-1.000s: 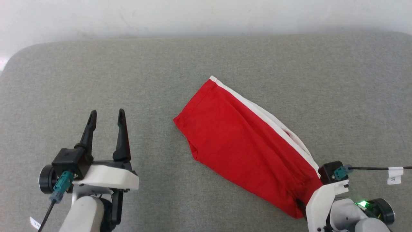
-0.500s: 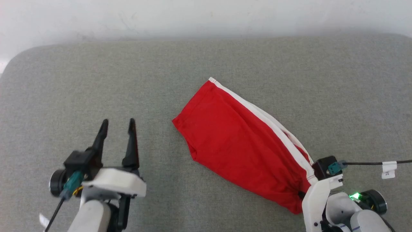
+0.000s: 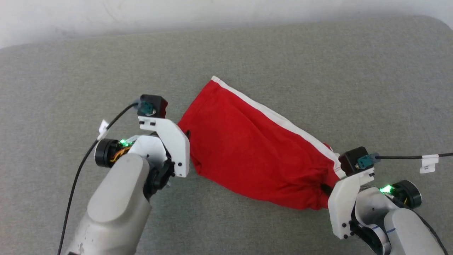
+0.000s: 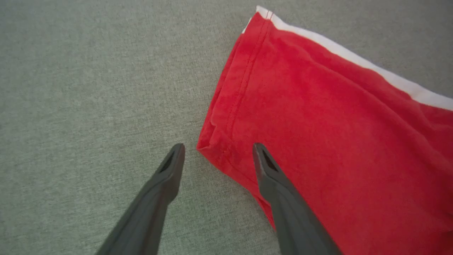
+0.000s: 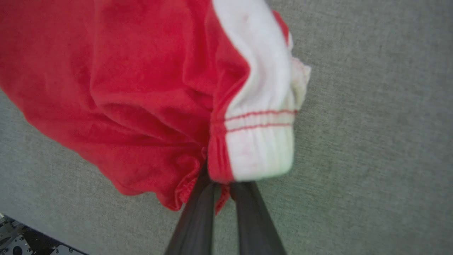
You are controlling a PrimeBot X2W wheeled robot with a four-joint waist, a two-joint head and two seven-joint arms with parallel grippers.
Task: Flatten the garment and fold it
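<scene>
Flattening, I judge: right tool [image 5: 222,186] grips the wrinkled red fabric garment [image 3: 254,152] at 4 o'clock; the released left tool [image 4: 217,148] should clench its 9 o'clock corner.

Bright, even light washes the grey surface [image 3: 283,53], leaving only faint, soft shadows under the garment [image 3: 254,148]. The right wrist view is softly blurred; the left wrist view looks sharper.

surface: grey fabric-covered pad [image 3: 283,49] | lying on it: red garment [image 3: 254,145], white band along one edge, diagonal, wrinkled
</scene>
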